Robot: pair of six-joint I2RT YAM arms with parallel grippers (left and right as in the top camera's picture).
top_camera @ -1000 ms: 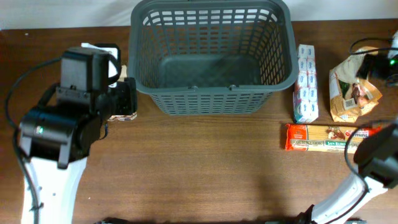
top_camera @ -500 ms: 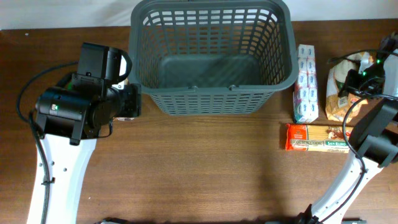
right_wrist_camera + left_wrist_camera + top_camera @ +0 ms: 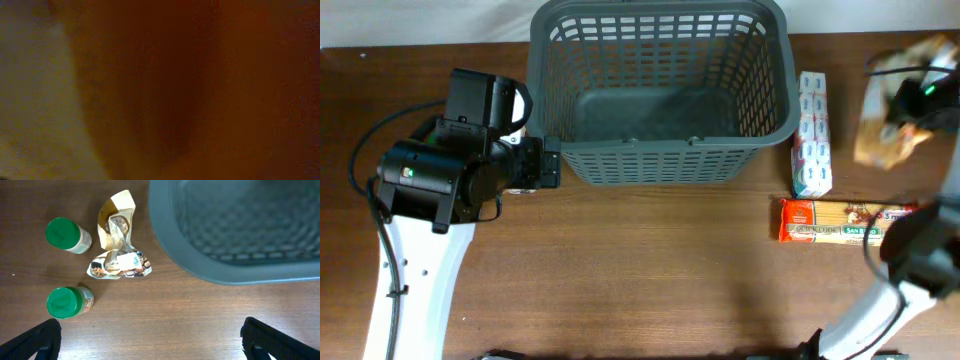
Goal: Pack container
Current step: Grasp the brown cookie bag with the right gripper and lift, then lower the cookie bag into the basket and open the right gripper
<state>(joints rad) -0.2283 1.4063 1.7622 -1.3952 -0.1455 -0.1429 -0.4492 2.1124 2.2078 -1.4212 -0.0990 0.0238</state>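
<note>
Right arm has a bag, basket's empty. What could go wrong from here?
1. The right hand is shut on a tan bag; its wrist view is a brown blur, so the grip is unchecked and the bag may slip.
2. On the way to the basket, the bag could clip the white and blue pack or the rim.
3. The open left hand sits near the basket's corner and could nudge it.
</note>
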